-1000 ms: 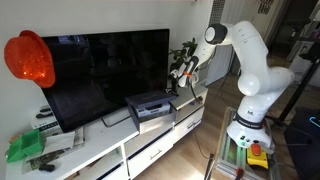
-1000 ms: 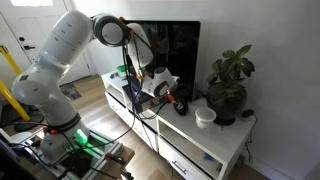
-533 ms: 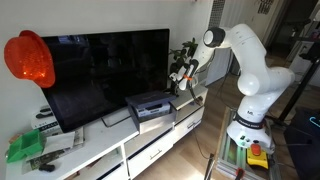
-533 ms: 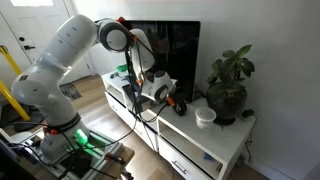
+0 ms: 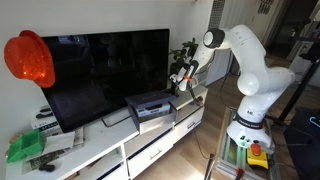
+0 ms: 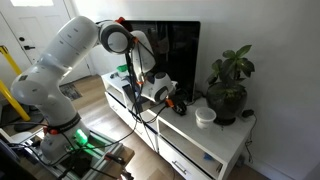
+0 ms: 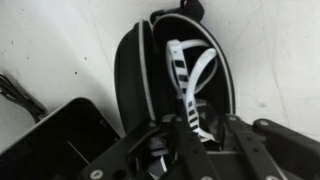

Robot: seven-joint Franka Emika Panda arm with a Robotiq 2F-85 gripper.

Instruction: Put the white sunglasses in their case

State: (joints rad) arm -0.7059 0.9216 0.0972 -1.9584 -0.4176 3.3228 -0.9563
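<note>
Inside the open black case [image 7: 132, 75]: white sunglasses [image 7: 188, 75], tilted, lower end between the opening jaws of the gripper [image 7: 196, 135]. Case lies on white surface [image 7: 60, 50], with bare room on either side. Dark flat device [image 7: 55, 135] just beside its lower-left rim. In both exterior views, television [image 5: 100, 70] behind and potted plant [image 6: 230, 85] near.

The white sunglasses [image 7: 188, 80] carry dark stripes along one arm of the frame. Their case [image 7: 135, 80] is black, with a pale line round its rim. The claw [image 7: 195, 140] is black. In an exterior view the robot arm [image 5: 250, 60] and the table [image 5: 150, 152] are white, the television [image 5: 110, 65] black, a rounded object [image 5: 28, 58] orange-red. The potted plant [image 6: 232, 75] is green, the bowl [image 6: 205, 117] white.
</note>
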